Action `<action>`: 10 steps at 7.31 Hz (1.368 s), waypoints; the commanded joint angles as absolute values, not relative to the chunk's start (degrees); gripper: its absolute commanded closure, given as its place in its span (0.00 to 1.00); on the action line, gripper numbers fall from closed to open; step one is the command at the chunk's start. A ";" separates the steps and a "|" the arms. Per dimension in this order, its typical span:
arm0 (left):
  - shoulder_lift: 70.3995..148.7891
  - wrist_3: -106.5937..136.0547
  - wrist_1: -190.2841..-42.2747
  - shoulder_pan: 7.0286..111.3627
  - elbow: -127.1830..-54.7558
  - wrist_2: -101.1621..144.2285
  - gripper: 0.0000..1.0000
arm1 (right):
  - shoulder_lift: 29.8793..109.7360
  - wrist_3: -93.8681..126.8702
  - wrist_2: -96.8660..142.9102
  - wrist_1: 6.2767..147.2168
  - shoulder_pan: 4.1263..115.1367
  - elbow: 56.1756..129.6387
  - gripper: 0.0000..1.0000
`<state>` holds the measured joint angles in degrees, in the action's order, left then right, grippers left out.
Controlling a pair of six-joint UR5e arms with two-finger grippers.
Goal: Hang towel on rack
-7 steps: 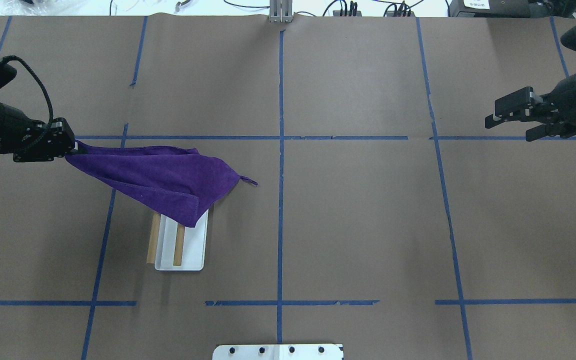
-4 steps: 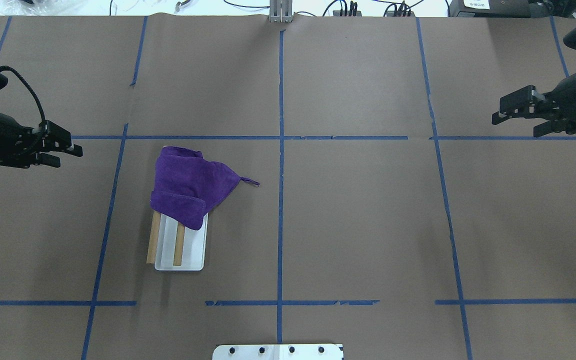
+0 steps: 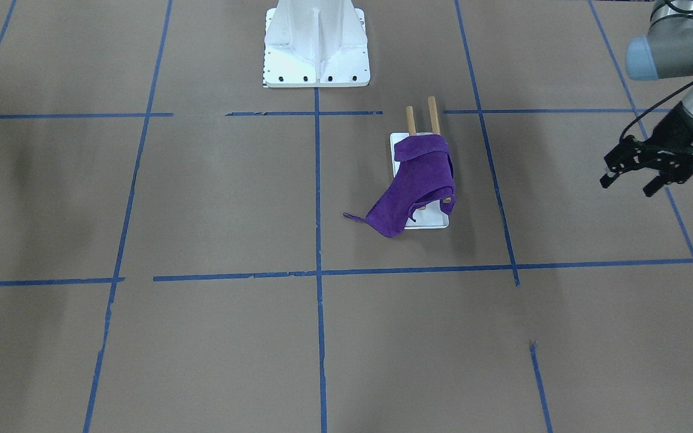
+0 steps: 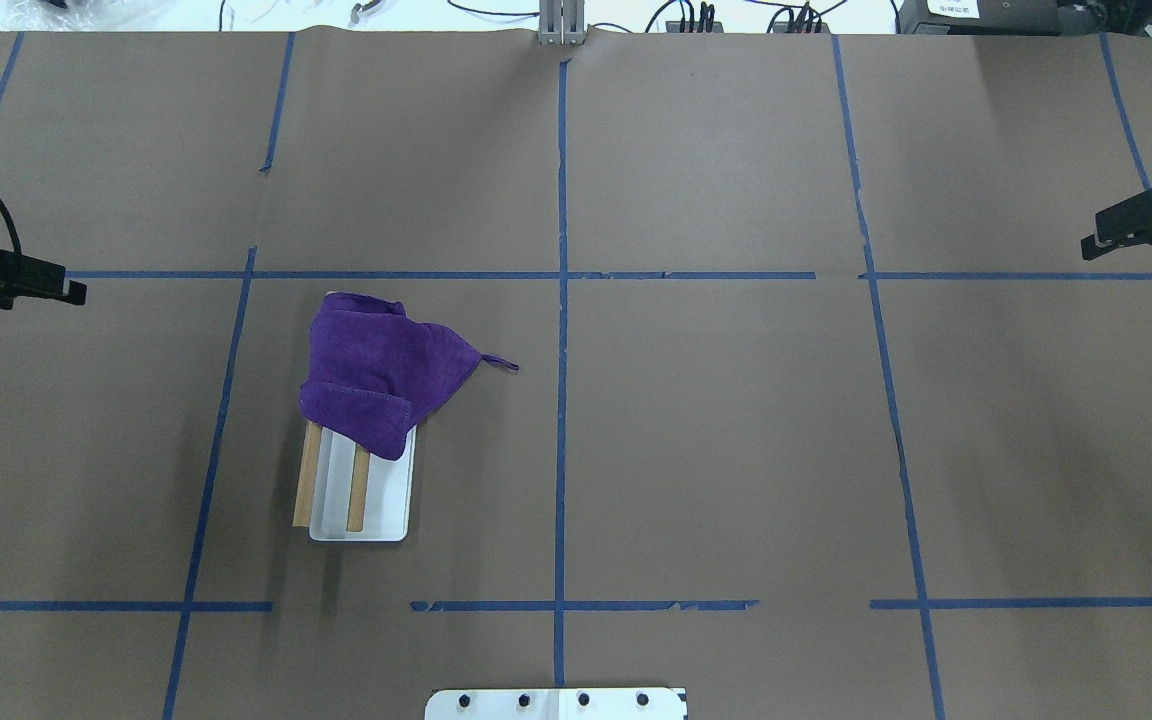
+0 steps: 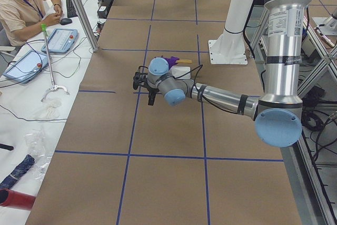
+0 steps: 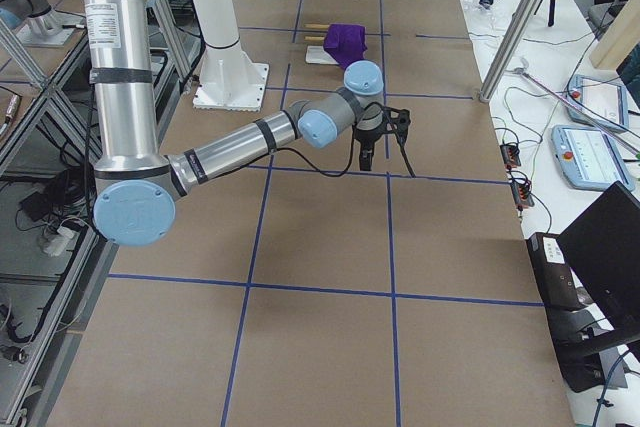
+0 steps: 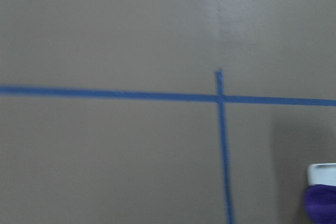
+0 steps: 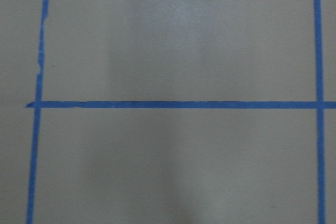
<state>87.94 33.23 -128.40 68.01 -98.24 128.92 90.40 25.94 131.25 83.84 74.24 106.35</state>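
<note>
The purple towel (image 4: 376, 365) lies bunched over the far end of the rack (image 4: 376, 510). It covers part of the two wooden dowels, and one corner trails on the table to the right. In the front-facing view the towel (image 3: 421, 177) drapes over the dowels (image 3: 431, 117) and hangs down past the white base plate (image 3: 437, 222). My left gripper (image 4: 71, 290) is open and empty at the table's left edge, far from the towel; it also shows in the front-facing view (image 3: 628, 183). My right gripper (image 4: 1126, 248) is open and empty at the far right edge.
The white bolted pedestal (image 3: 316, 48) stands at the robot's side of the table, and its edge shows in the overhead view (image 4: 556, 703). Blue tape lines cross the brown table cover. An operator (image 5: 23, 3) sits beyond the far edge with tablets and cables.
One second ago my left gripper held the towel's corner stretched out to the left. It let go and the towel dropped onto the rack. Both arms have drawn back toward the table's side edges.
</note>
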 commanded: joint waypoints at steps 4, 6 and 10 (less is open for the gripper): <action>87.88 -4.55 -107.41 87.25 -96.23 129.63 0.00 | 92.02 -2.90 132.01 100.02 86.31 102.22 0.00; 89.04 -4.49 -92.61 87.45 -98.07 133.47 0.00 | 91.58 -2.29 132.10 100.02 86.22 102.22 0.00; 86.31 -1.77 -90.17 87.63 -98.96 134.56 0.00 | 91.58 -2.64 132.19 100.02 86.22 102.13 0.00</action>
<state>86.83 -3.14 -90.35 87.54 -98.30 134.25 91.59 -2.55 132.18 100.02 86.22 102.15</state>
